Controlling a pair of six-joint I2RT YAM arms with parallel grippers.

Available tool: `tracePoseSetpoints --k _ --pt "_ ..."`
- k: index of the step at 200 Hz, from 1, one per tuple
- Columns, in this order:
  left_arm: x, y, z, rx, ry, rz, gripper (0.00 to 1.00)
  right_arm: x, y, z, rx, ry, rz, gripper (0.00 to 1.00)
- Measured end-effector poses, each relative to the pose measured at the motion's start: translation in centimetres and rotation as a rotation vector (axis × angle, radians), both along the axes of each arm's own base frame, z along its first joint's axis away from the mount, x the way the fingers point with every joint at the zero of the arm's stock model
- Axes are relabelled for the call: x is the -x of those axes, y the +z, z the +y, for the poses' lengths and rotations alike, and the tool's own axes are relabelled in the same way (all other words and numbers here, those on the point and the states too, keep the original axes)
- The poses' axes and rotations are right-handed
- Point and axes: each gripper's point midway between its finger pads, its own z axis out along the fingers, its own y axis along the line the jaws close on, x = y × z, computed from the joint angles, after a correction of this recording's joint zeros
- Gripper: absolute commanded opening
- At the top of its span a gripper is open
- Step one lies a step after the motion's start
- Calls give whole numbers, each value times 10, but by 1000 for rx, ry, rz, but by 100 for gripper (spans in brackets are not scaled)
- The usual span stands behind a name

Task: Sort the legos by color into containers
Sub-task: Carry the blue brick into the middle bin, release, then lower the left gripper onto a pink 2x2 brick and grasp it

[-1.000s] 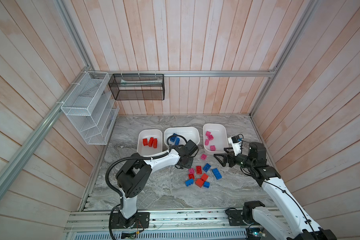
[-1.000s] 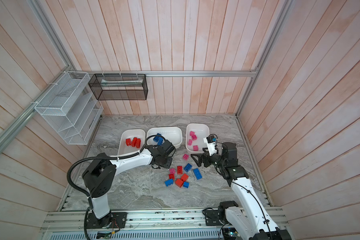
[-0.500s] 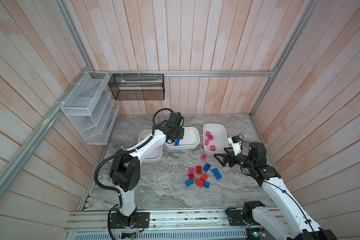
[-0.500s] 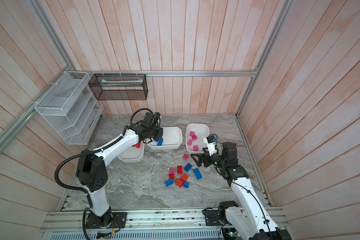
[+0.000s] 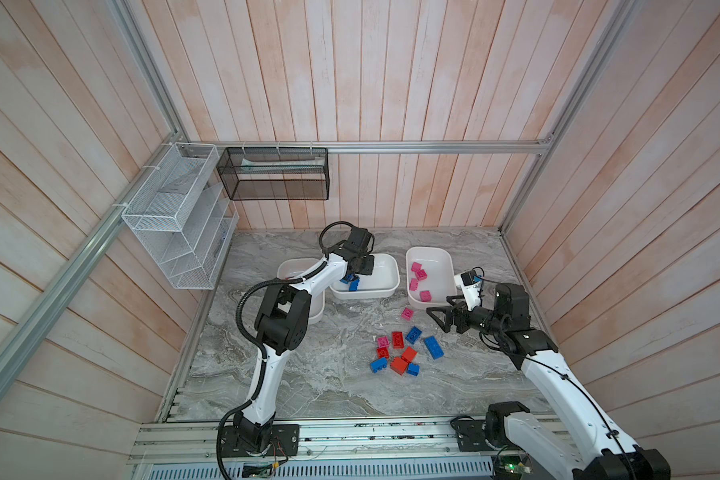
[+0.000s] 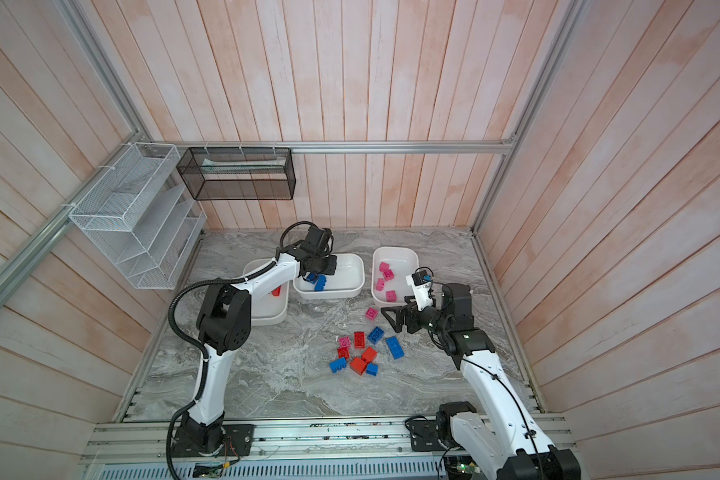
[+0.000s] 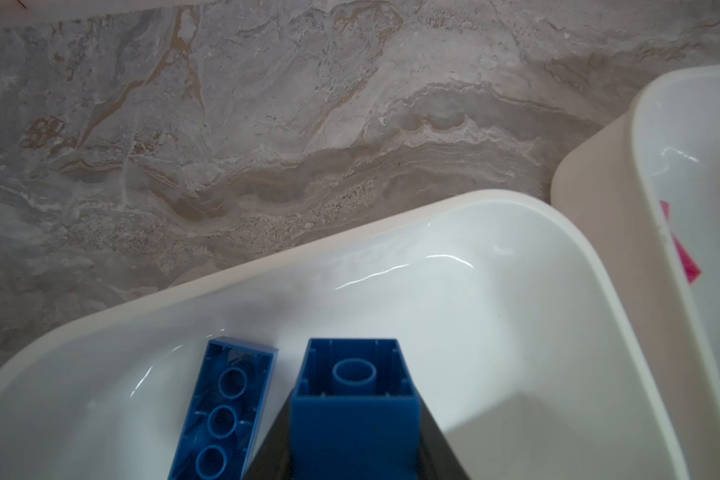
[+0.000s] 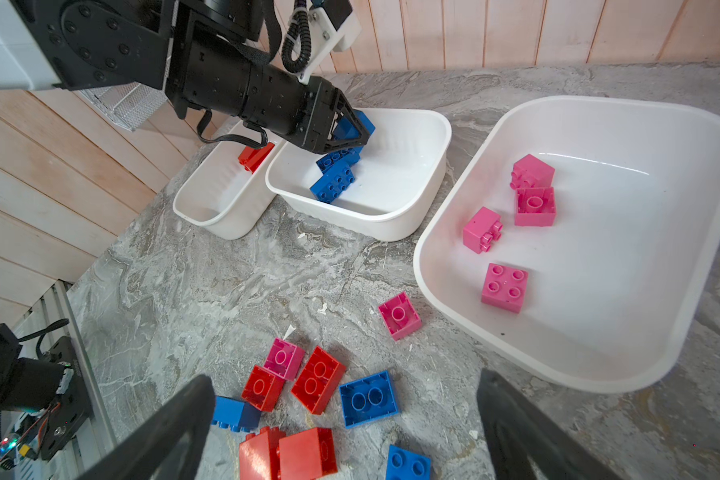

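Three white tubs [image 5: 387,286] stand in a row: four pink bricks [image 5: 416,267] in the right one, two blue bricks [image 8: 333,185] in the middle, red bricks [image 8: 255,157] mostly hidden in the left. The left gripper [image 8: 356,131] clamps a third blue brick [image 7: 352,415] over the middle tub. Ten loose bricks [image 5: 399,365] lie on the table [image 5: 308,386]: four red, four blue, two pink. The right gripper [image 8: 344,382] hovers above them, jaws spread, empty.
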Motion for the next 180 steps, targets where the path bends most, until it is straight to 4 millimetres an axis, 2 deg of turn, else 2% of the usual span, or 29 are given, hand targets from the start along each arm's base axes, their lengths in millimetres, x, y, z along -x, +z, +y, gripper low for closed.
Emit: tracePoseSetpoints --k 17,43,75,101,123,136,159,180 --pt "-2 -7 3 -12 22 2 31 0 0 0 0 0 0 98" --pt "-5 -16 8 -43 42 3 42 0 0 0 0 0 -1 98" --pt "-6 -15 12 -58 60 -13 51 0 1 0 -1 0 -5 98" --pt "5 -11 19 -66 56 -3 58 1 3 0 -2 0 -10 98" --pt "17 8 19 -39 39 -5 63 1 3 0 -2 0 -9 98" --pt "31 25 18 -22 22 -11 65 1 3 0 -2 0 -9 98" --pt "67 58 9 21 -43 -31 67 1 3 0 -2 0 -8 98" --pt "105 79 -7 58 -140 -39 68 1 2 0 -2 0 -8 98"
